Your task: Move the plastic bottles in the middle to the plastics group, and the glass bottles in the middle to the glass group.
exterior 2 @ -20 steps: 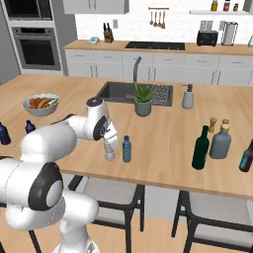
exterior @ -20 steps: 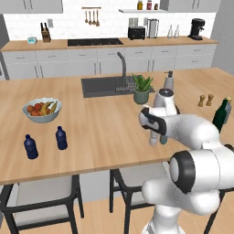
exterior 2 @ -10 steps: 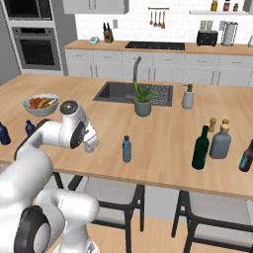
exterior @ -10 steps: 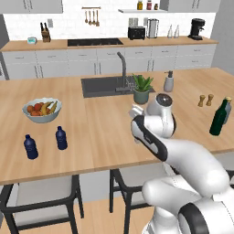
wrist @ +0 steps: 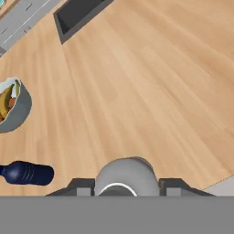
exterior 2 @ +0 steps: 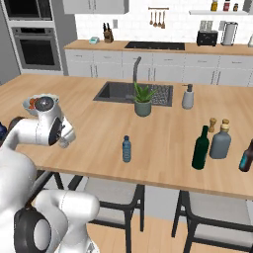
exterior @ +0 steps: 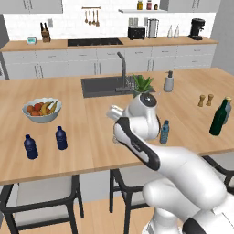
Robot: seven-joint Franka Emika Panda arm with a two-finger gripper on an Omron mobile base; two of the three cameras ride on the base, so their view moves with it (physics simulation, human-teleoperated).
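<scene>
- Since a second ago the arm has swung left across the counter; the clear bottle has gone with it.
- That bottle stands upright between the fingers, seen cap-end on in the hand view.
- The gripper is clamped on it, jaws partly apart.
- The teal bottle stands upright mid-counter.
- Two navy bottles stand further left, the green bottle far right.

I see a wooden island counter with dark stools tucked beneath. Behind it, grey cabinets line a white tiled wall.
</scene>
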